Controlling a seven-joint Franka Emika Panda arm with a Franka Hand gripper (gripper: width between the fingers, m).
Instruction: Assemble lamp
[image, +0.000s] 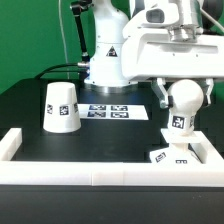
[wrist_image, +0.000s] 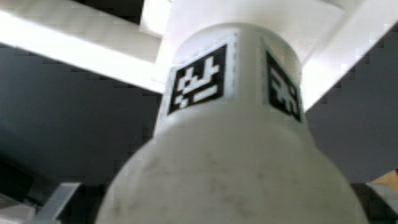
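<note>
My gripper (image: 184, 92) is shut on the ball-shaped bulb (image: 182, 104) and holds it neck down, with a tag on the neck. The bulb sits on the low flat base block (image: 171, 156), which lies by the rail's front right corner in the exterior view. The cone shade (image: 60, 108) stands on the table at the exterior view's left, apart from the others. In the wrist view the bulb (wrist_image: 222, 150) fills the picture, its tagged neck pointing away. My gripper (wrist_image: 217, 205) has a finger (wrist_image: 50, 200) showing at each side of the ball.
The marker board (image: 112, 112) lies flat at the middle of the table, behind the bulb. A long white rail (image: 90, 170) edges the front and both sides of the black table. It also shows in the wrist view (wrist_image: 71, 50). The arm's base stands at the back.
</note>
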